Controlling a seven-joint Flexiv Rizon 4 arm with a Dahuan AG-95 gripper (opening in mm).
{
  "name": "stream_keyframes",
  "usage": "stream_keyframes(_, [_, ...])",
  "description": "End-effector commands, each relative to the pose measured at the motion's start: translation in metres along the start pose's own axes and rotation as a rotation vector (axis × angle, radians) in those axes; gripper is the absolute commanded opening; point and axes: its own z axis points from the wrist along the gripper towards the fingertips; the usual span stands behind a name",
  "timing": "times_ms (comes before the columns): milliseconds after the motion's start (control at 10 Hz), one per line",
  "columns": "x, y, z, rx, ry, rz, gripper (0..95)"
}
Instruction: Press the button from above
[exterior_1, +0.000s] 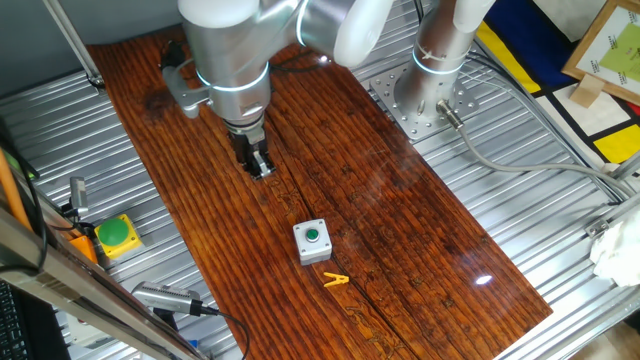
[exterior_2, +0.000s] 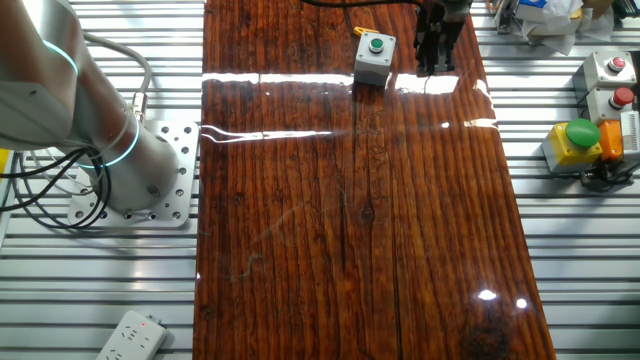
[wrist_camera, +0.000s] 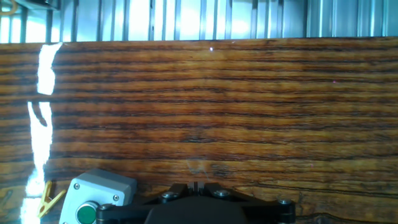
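Observation:
The button (exterior_1: 312, 236) is a small round green push-button in a square light-grey box (exterior_1: 313, 250) on the wooden board. It also shows in the other fixed view (exterior_2: 376, 43) and at the lower left of the hand view (wrist_camera: 87, 213). My gripper (exterior_1: 259, 165) points down over the board, up and left of the box and clear of it. In the other fixed view my gripper (exterior_2: 436, 62) stands just right of the box. In the hand view the fingertips (wrist_camera: 180, 188) meet with only a thin seam between them, and they hold nothing.
A yellow clothes peg (exterior_1: 336, 280) lies beside the box. A larger green button in a yellow housing (exterior_1: 115, 236) sits off the board on the metal table. Two red-button boxes (exterior_2: 612, 68) stand at the right edge. The arm's base (exterior_2: 130, 170) is bolted on the left.

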Motion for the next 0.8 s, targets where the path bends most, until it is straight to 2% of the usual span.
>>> stream_keyframes(100, [-0.0002,0.0003,0.0003,0.011,0.004,-0.009,0.0])
stream_keyframes(500, [0.0002,0.0002,-0.0015,0.009,0.004,-0.064,0.0])
stream_keyframes(600, [0.0008,0.0002,-0.0017,0.019,0.008,-0.055,0.0])
stream_keyframes(800, [0.0012,0.0003,-0.0026,0.018,0.007,-0.026,0.0])
